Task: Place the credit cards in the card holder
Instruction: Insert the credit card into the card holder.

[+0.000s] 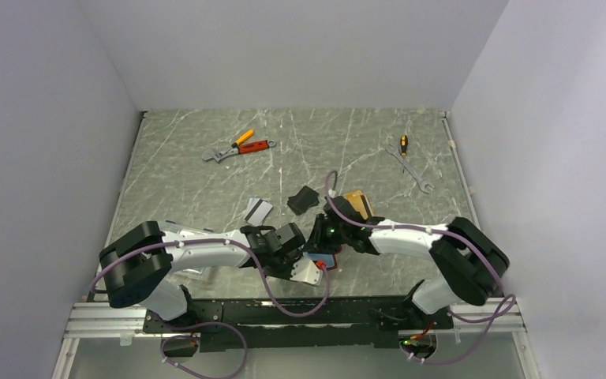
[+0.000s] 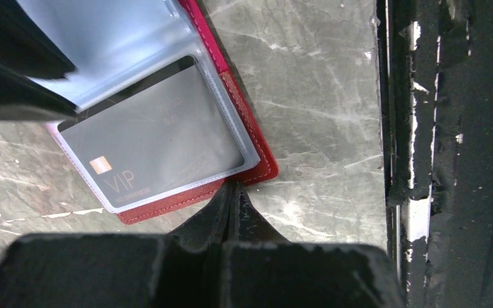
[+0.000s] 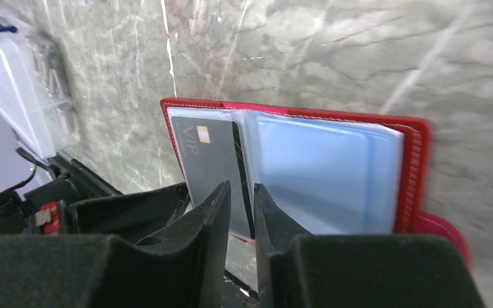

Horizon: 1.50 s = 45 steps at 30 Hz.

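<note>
The red card holder (image 1: 327,258) (image 2: 257,160) (image 3: 417,160) lies open near the table's front edge, its bluish clear sleeves facing up. A grey credit card marked VIP (image 2: 154,141) (image 3: 208,160) sits inside one sleeve. My left gripper (image 1: 306,254) (image 2: 234,189) is shut, its tips touching the holder's red rim. My right gripper (image 1: 323,237) (image 3: 242,189) hangs over the holder's middle, jaws a narrow gap apart over the card's dark edge. A silver-white card (image 1: 258,209) and an orange-gold card (image 1: 357,201) lie on the table behind the holder.
A black flat rectangle (image 1: 304,199) lies between the two loose cards. A clear plastic box (image 3: 19,83) sits to the left under my left arm. Pliers and a wrench (image 1: 237,147) lie far left, another wrench (image 1: 412,167) far right. The black base rail (image 2: 449,154) borders the table.
</note>
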### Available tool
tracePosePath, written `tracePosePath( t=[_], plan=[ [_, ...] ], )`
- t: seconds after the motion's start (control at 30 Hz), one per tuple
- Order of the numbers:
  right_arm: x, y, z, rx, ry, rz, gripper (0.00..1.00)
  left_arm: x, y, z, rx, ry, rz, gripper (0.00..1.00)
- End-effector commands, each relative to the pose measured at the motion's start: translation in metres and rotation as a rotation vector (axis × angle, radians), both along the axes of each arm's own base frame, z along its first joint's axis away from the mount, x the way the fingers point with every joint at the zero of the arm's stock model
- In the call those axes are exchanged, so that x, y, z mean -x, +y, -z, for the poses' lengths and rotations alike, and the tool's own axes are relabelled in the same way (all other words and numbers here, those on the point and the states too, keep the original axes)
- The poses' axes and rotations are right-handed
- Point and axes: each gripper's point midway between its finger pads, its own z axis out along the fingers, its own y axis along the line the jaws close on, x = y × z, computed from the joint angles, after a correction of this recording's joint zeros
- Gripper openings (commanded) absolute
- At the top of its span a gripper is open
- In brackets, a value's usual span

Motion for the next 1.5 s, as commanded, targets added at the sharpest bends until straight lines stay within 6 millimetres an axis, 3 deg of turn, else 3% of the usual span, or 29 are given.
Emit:
tracePosePath(
  t=[0.0, 0.17, 0.47, 0.7, 1.03, 1.23, 1.4, 1.47],
  plan=[
    [-0.006, -0.018, -0.017, -0.049, -0.036, 0.039, 0.22, 0.012, 0.026, 0.012, -0.081, 0.102, -0.009, 0.0],
    [-0.001, -0.018, -0.006, -0.023, -0.01, 0.037, 0.0, 0.015, 0.026, 0.003, -0.049, 0.125, -0.02, 0.0],
    [0.005, 0.0, 0.006, 0.028, -0.004, 0.005, 0.0, -0.007, 0.033, 0.001, -0.02, 0.117, -0.118, 0.0],
    [0.008, 0.011, 0.008, 0.045, 0.007, -0.023, 0.0, -0.027, 0.024, 0.017, -0.035, 0.099, -0.146, 0.0],
    [0.013, 0.022, 0.003, 0.035, 0.005, -0.062, 0.0, -0.028, 0.022, 0.025, -0.053, 0.113, -0.131, 0.0],
    [0.008, -0.002, -0.006, 0.047, -0.006, -0.017, 0.0, -0.02, 0.032, 0.014, -0.053, 0.123, -0.132, 0.0],
    [-0.001, -0.028, -0.025, 0.036, -0.041, 0.036, 0.01, -0.026, 0.035, -0.017, -0.01, 0.099, -0.171, 0.0],
    [-0.008, -0.036, -0.035, 0.03, -0.064, 0.057, 0.08, -0.037, 0.038, -0.033, -0.005, 0.052, -0.19, 0.0]
  ],
)
